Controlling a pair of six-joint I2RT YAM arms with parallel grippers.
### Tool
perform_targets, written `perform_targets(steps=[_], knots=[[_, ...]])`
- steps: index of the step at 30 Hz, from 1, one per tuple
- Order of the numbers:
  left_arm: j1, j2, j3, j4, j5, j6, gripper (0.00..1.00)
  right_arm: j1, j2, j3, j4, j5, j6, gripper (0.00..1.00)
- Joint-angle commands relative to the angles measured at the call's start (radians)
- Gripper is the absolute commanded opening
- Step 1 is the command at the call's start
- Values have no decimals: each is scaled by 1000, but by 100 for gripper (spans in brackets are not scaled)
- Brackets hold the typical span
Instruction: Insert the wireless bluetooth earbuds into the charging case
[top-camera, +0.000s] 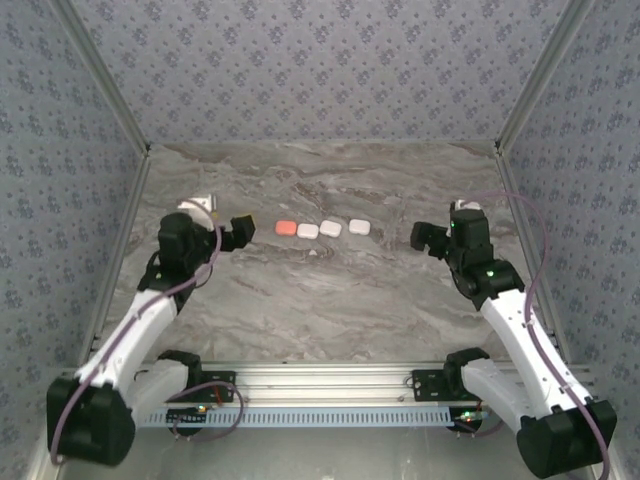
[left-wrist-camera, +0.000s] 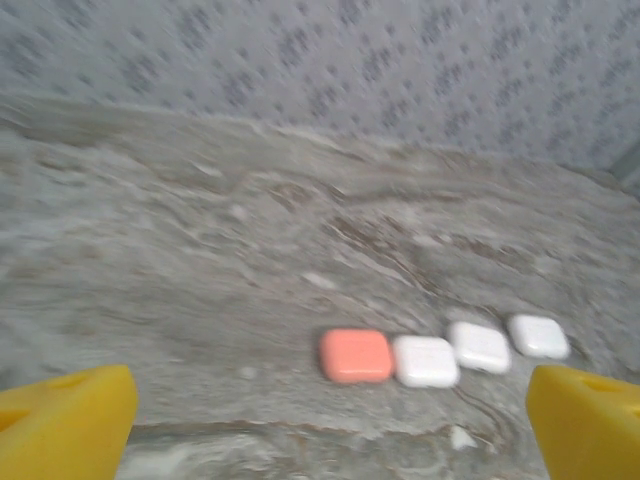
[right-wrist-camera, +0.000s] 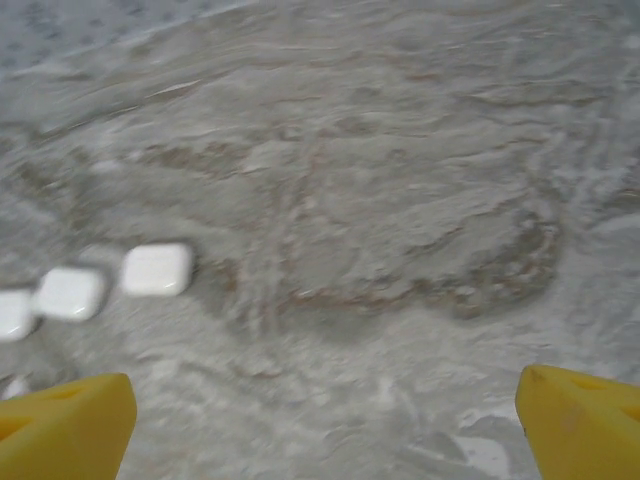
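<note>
A: Left gripper: fingers spread wide, empty. Ahead between them, nearer the right-hand finger, a row of shut cases: salmon case, then three white cases
B: Earbuds?
A: One white speck just short of the row; too small to tell. Judged light, slick, rigid; pinch at the stem
B: Right gripper?
A: Spread wide, empty; white cases lie ahead, beyond its left finger

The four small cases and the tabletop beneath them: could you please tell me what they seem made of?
The salmon-red case and three white cases look like smooth moulded plastic: rounded corners, even colour; blur hides whether glossy or matte. The tabletop looks like marble or marble-print laminate, given its grey-brown veining.
</note>
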Motion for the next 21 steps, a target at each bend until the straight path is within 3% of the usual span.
perform_targets(steps=[1, 5, 9, 14, 21], knots=[[6, -85, -58, -61, -203, 54, 99, -54, 15, -128, 238, 39, -103, 100], [6, -98, -121, -39, -372, 84, 99, -127, 62, -228, 412, 45, -161, 100], [14, -63, -211, 96, -540, 76, 99, -162, 139, -337, 676, 13, -197, 100], [74, 35, -238, 222, -550, 131, 99, -154, 336, -388, 966, -23, -249, 100], [139, 260, -297, 517, -510, 225, 99, -141, 425, -363, 1057, -63, -373, 100]])
